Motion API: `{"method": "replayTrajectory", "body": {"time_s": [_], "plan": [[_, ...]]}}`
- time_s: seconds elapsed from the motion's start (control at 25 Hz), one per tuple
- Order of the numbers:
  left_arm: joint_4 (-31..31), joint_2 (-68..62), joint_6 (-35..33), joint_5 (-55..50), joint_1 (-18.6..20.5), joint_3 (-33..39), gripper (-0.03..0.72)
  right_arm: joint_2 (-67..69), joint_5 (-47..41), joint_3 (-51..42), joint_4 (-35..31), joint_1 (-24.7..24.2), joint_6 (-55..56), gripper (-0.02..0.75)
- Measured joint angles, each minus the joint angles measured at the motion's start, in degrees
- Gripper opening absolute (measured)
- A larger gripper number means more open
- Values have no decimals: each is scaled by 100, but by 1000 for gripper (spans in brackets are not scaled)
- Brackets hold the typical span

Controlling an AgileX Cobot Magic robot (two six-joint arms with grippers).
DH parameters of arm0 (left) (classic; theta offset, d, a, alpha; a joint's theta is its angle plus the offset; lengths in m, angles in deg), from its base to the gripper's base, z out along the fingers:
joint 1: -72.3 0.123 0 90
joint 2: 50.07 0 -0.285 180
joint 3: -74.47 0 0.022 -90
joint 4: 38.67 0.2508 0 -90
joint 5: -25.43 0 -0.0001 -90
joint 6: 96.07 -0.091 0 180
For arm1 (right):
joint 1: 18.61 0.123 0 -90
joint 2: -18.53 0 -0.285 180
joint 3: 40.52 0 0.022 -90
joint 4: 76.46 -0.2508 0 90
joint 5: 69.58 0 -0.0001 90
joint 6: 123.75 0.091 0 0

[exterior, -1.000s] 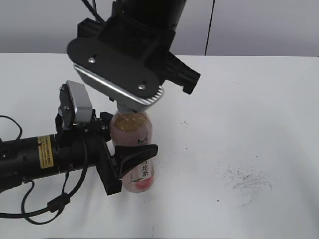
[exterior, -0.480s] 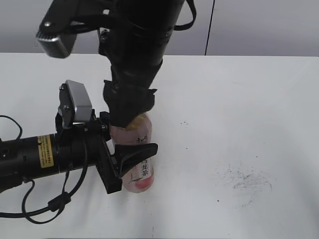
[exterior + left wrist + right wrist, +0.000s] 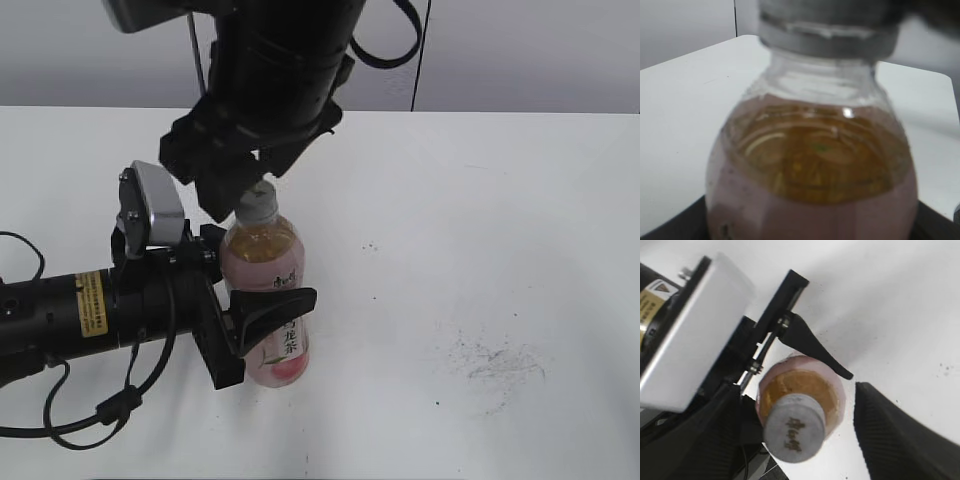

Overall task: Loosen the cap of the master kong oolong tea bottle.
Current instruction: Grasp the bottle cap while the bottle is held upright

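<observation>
Amber tea in clear oolong tea bottle (image 3: 268,300), pink wrap, grey-white cap (image 3: 794,433) with dark logo; black grippers, white table (image 3: 480,250)

The master kong oolong tea bottle (image 3: 268,300) stands upright on the white tabletop (image 3: 480,230), amber tea showing through its clear shoulder above the pink wrap. The left pincer (image 3: 262,335) reaches in from the bottle's left and clamps its lower body, one dark finger (image 3: 275,310) curving across the front of the label. Directly above the bottle hangs the right pincer (image 3: 238,192), its black fingers spread to either side of the cap (image 3: 256,203), which stays visible and grey-white on the neck. To the bottle's right, well apart, a patch of dark scuff marks (image 3: 490,362) smudges the tabletop.
</observation>
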Motion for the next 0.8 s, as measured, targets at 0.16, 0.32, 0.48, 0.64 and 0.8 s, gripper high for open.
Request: {"method": "replayTrajectory", "body": {"time_s": [0.16, 0.32, 0.48, 0.64, 0.8], "plan": [[0, 0, 0, 0, 0, 0, 427, 0, -143, 0, 125, 0, 532, 522], [0, 0, 0, 0, 0, 0, 427, 0, -262, 0, 142, 0, 757, 521], [0, 0, 0, 0, 0, 0, 427, 0, -324, 213, 72, 0, 888, 520], [0, 0, 0, 0, 0, 0, 427, 0, -324, 436, -126, 0, 1016, 519], [0, 0, 0, 0, 0, 0, 427, 0, -324, 452, -164, 0, 1082, 519]]}}
